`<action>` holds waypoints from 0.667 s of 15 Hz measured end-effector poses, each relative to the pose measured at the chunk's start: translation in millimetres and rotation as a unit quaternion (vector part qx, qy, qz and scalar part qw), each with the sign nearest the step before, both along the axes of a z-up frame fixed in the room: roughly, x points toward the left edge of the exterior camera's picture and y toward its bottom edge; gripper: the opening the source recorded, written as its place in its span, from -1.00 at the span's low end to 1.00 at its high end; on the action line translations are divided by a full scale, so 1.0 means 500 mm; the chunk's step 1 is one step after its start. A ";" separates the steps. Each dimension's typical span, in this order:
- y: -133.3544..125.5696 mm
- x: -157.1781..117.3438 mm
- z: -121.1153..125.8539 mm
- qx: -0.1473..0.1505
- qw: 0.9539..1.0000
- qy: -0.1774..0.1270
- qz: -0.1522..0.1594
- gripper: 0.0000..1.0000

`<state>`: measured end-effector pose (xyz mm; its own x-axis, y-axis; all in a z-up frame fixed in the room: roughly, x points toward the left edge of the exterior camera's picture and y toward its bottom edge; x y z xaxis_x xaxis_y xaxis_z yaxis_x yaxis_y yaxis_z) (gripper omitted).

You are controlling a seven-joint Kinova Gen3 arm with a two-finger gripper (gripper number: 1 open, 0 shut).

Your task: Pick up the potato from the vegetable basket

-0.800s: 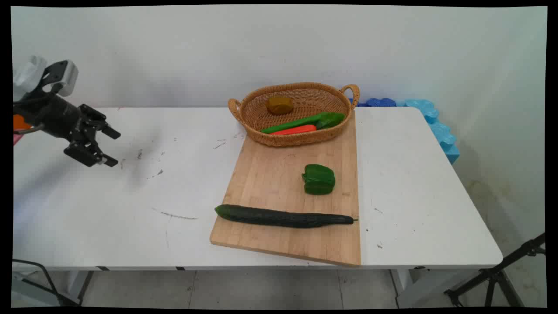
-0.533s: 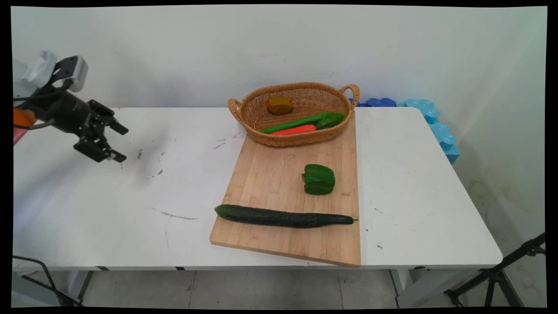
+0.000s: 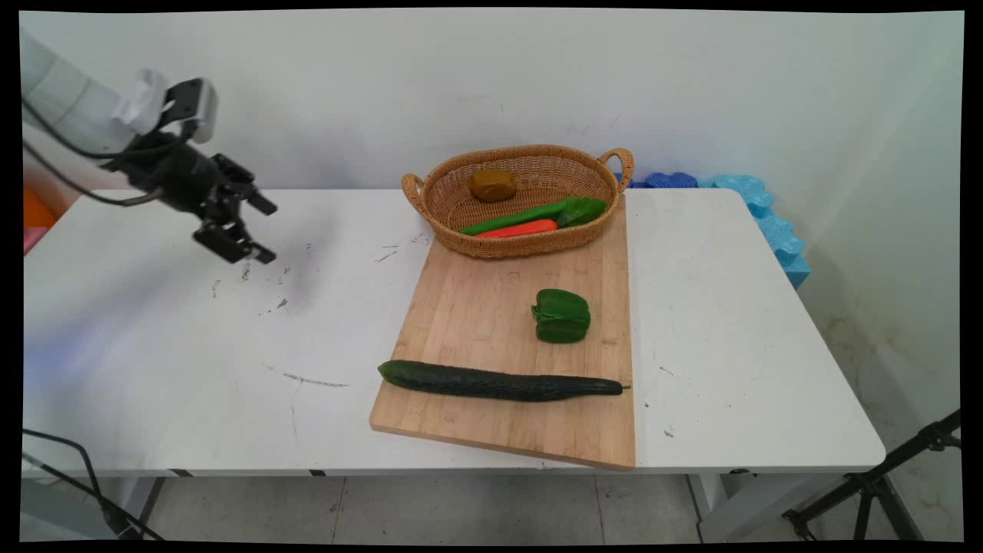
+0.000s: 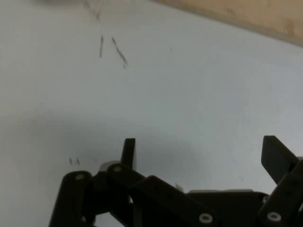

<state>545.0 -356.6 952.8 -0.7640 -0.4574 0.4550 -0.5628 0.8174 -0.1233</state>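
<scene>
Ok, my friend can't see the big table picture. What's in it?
A black robot gripper hangs open over a white table, holding nothing. To its right, a wooden board carries a cucumber, a green pepper and a basket of vegetables.

The claw [image 3: 261, 229] hangs spread and empty above the worktop [image 3: 192, 369], well left of the board [image 3: 491, 307]. A cucumber [image 3: 499, 382] and pepper [image 3: 563, 316] lie there, before the basket [image 3: 430, 203].

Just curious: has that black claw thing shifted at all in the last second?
Yes. The tool has travelled right and upward in the main view, closer to the wicker basket, open and empty.
</scene>
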 end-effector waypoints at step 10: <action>-0.165 -0.149 0.001 -0.052 0.998 -0.005 -0.027 1.00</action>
<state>470.6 -439.2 953.4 -0.7904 -0.3666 0.4908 -0.5172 0.8287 -0.2141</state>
